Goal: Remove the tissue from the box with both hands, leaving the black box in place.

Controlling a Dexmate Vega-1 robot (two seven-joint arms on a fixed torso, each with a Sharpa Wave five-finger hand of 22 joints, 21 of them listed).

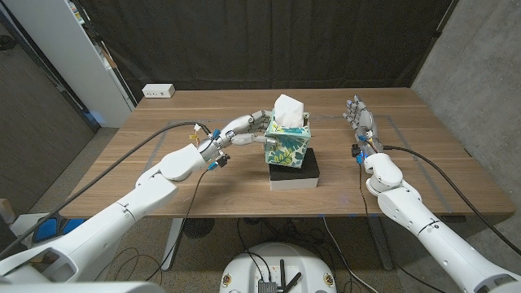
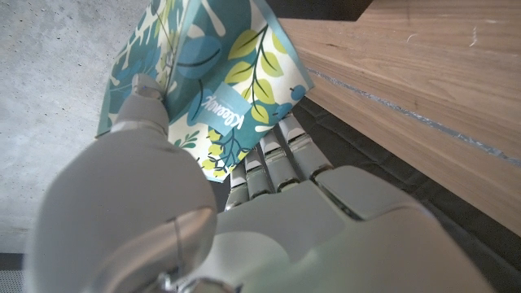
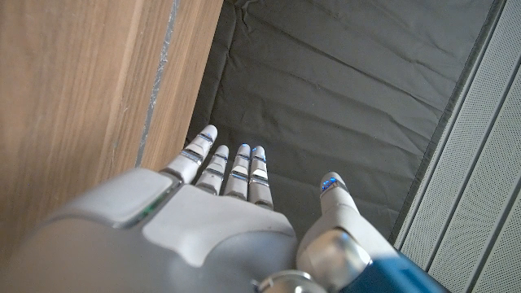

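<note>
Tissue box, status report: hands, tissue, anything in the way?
Left hand gripping tissue box at its side; right hand open, apart. Tissue in the slot. Box above black box. Nothing in the way.

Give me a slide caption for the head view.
Left hand touches the floral tissue box above the black box; right hand waits open.
</note>
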